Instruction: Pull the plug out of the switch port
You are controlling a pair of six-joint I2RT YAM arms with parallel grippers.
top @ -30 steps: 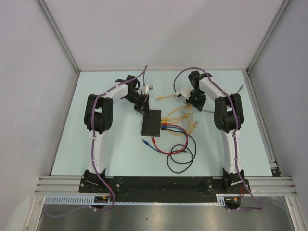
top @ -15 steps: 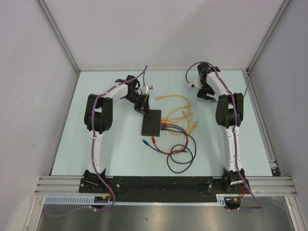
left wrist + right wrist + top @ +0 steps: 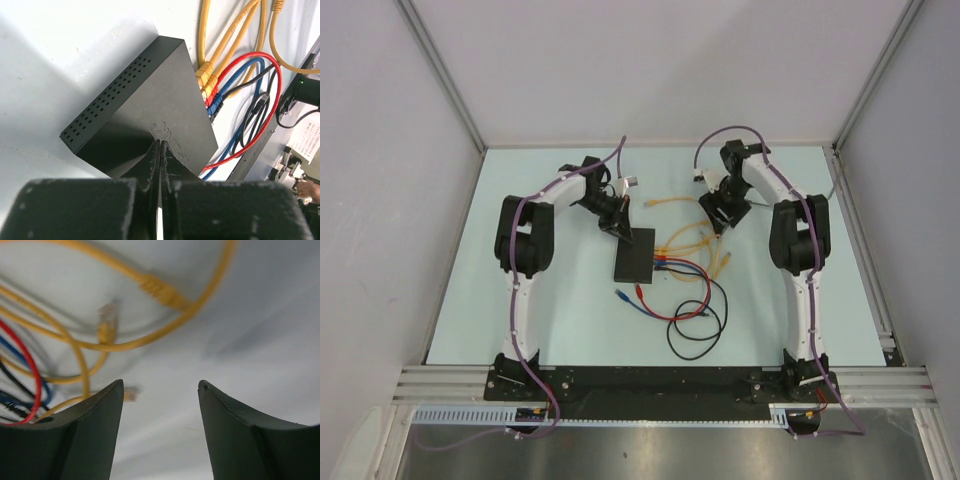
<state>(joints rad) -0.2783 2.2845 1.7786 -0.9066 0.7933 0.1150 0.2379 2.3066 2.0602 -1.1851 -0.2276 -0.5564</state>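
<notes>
The switch [image 3: 634, 256] [image 3: 150, 100] lies flat in the middle of the table. Yellow [image 3: 206, 75], red [image 3: 211, 95] and blue [image 3: 215, 106] plugs sit in the ports along its right edge. My left gripper [image 3: 625, 234] [image 3: 160, 143] is shut with nothing in it, and its tips rest on the switch's top face. My right gripper [image 3: 718, 218] [image 3: 161, 385] is open and empty. It hovers over loose yellow cables [image 3: 125, 342] to the right of the switch, whose free plug ends [image 3: 160, 290] lie on the table.
Red, blue and black cables [image 3: 695, 300] loop toward the near edge. Another loose yellow cable [image 3: 680, 203] lies behind the switch. Grey walls close in the table on three sides.
My right gripper has opened. Its arm pulled back toward the far wall, then swung down again over the yellow cables. The left arm and switch have not moved.
</notes>
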